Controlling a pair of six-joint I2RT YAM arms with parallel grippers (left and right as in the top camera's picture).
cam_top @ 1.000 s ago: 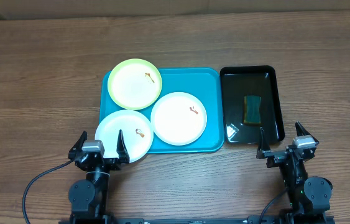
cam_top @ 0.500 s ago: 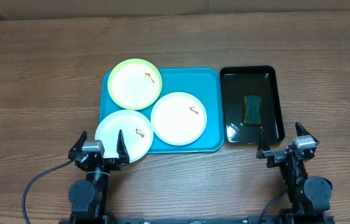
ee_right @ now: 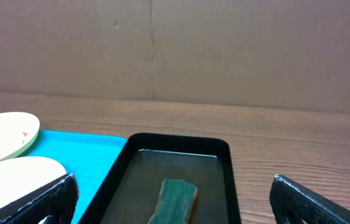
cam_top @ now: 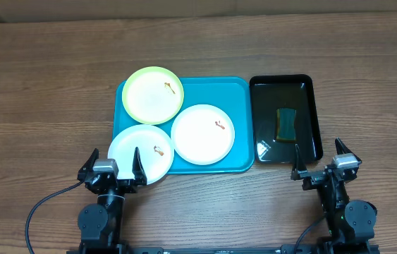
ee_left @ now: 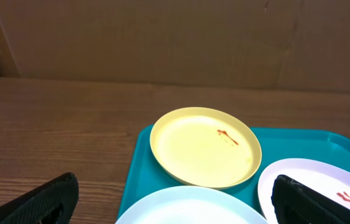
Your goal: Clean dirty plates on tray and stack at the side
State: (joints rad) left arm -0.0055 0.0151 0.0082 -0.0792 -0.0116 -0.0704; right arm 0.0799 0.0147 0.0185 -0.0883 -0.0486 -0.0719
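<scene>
Sponge [cam_top: 286,123] lies straight ahead of our right gripper [cam_top: 318,158], jaws spread and empty, its long axis pointing away, while the plates [cam_top: 202,134] on the tray [cam_top: 240,88] lie before our left gripper [cam_top: 114,158], equally spread.

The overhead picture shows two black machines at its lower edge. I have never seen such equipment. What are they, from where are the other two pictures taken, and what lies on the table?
The two machines are robot arms seen from above. Each ends in a gripper with two fingers. The left gripper and the right gripper are both open and hold nothing.

The overhead picture comes from a fixed camera above the wooden table. The other two come from a camera on each wrist, so the dark shapes in their lower corners are that arm's own fingers.

On the table lies a blue tray with three plates: a yellow-green plate, a middle white plate and a near white plate. Each has a small brownish smear. Beside it, a black tray holds a green sponge.
</scene>
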